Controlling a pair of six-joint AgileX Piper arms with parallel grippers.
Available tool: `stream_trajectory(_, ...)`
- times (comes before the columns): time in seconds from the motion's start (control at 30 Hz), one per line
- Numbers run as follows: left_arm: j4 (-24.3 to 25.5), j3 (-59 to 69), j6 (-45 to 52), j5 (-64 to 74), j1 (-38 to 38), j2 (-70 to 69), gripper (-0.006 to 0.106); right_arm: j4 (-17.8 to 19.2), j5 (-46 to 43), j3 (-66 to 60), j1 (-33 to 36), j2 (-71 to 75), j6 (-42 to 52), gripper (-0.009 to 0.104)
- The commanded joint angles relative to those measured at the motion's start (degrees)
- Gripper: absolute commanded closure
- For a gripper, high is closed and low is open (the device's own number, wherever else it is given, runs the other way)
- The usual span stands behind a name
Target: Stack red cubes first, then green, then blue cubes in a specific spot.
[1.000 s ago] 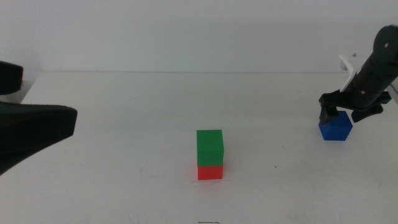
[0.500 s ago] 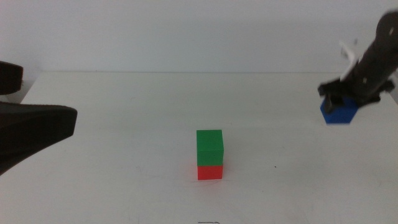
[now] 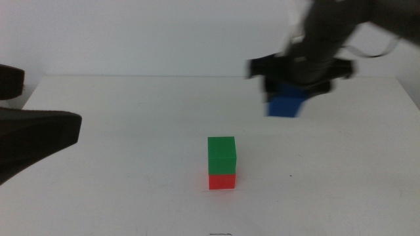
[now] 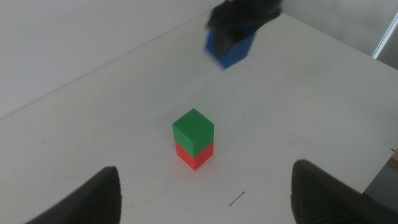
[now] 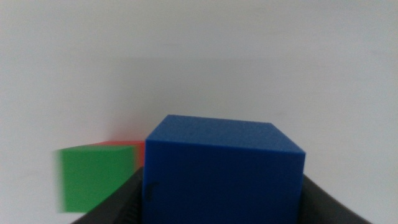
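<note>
lifted off the white table (image 3: 131,196), blue cube (image 3: 287,105) rides right end effector (image 3: 296,82).

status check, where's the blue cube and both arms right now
Right tool shut on blue cube, airborne. Left tool open, waiting at the table's left. Green cube on red cube; nothing in the way.

No readable text, labels, brands, numbers or signs on anything in view.

Looks like a lab/test setup: plain white surface (image 3: 131,196), bare white wall (image 3: 164,33) behind, just colour cubes, no household stuff.
</note>
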State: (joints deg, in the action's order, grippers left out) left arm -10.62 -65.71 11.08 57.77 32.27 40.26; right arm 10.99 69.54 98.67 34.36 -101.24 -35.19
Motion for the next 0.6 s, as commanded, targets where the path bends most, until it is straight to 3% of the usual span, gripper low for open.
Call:
stream_trajectory(0.0, -1.03, -1.39, -0.25, -3.96, -0.02, 0.37, 0.007, 2.03, -1.2, 4.49, 3.62, -0.32, -2.89, 0.096)
stream_trajectory(0.3, -1.03, -1.39, -0.25, -3.96, -0.02, 0.37, 0.007, -1.5, 2.53, 15.51, 8.43, -11.73, -4.48, 0.096)
stream_trajectory(0.57, -0.97, -1.39, -0.25, -3.96, -0.02, 0.37, 0.007, -3.58, 4.96, 16.78, 8.75, -13.97, -3.43, 0.096)
